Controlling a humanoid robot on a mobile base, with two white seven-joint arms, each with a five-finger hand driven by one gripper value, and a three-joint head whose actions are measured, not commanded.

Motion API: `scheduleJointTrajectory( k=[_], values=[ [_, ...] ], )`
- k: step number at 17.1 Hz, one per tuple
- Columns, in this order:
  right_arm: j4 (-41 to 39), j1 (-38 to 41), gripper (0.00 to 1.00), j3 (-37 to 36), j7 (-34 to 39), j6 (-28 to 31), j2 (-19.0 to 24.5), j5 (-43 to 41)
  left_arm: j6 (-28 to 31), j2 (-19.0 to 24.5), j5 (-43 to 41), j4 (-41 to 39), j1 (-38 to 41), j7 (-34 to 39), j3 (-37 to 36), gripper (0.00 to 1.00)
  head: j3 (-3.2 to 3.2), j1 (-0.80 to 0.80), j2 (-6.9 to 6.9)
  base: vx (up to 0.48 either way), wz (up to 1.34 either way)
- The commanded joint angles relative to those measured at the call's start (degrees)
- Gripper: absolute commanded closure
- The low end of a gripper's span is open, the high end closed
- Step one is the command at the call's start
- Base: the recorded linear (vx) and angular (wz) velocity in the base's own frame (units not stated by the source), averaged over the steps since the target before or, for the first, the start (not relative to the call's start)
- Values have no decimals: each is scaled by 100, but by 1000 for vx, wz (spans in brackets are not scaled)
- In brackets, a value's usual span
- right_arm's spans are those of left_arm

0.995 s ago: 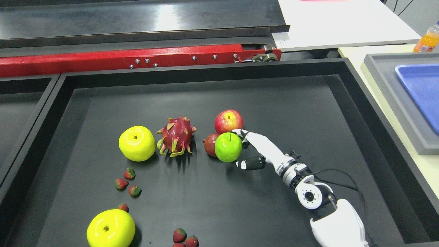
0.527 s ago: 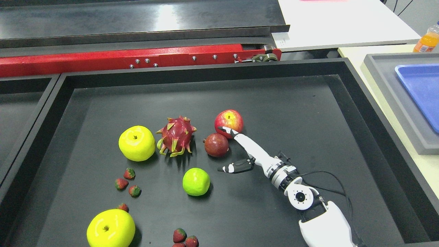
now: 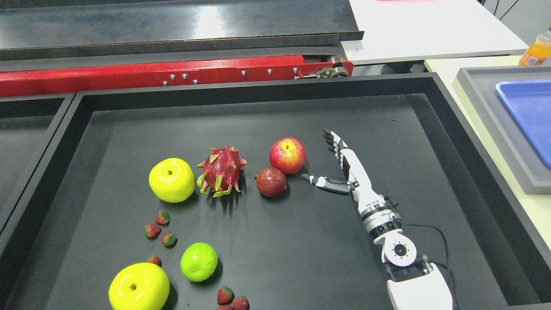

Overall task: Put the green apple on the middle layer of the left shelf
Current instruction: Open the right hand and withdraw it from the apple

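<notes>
The green apple (image 3: pixel 199 261) lies loose on the black tray (image 3: pixel 387 120), at the lower left, between a big yellow apple (image 3: pixel 139 286) and some strawberries (image 3: pixel 226 295). My right hand (image 3: pixel 327 159) is far from it, up and to the right, beside the red apple (image 3: pixel 287 155). Its fingers (image 3: pixel 335 143) are spread straight and the thumb (image 3: pixel 318 181) points left; it holds nothing. The left arm does not show. No shelf is visible.
Across the tray's middle sit a second yellow apple (image 3: pixel 171 179), a dragon fruit (image 3: pixel 221 170) and a dark red fruit (image 3: pixel 271 181). Small strawberries (image 3: pixel 162 218) lie scattered at the left. A red rail (image 3: pixel 172 75) runs behind; a grey tray (image 3: pixel 495 129) with a blue one (image 3: pixel 527 112) stands at right.
The green apple slipped away from my right hand and rolled down-left across the tray, stopping near the lower yellow apple. My right hand drew back to the right and spread open.
</notes>
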Motion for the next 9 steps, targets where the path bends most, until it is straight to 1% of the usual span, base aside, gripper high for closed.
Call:
scheduleJointTrajectory(
  k=[1, 9],
  values=[
    [-255, 326, 0, -649, -25, -15, 6, -752, 4, 100, 0, -4, 0, 2, 0, 0, 0, 0, 0, 0, 0],
    [-264, 379, 0, -412, 160, 47, 6, -752, 4, 100, 0, 5, 0, 2, 0, 0, 0, 0, 0, 0, 0]
  ],
)
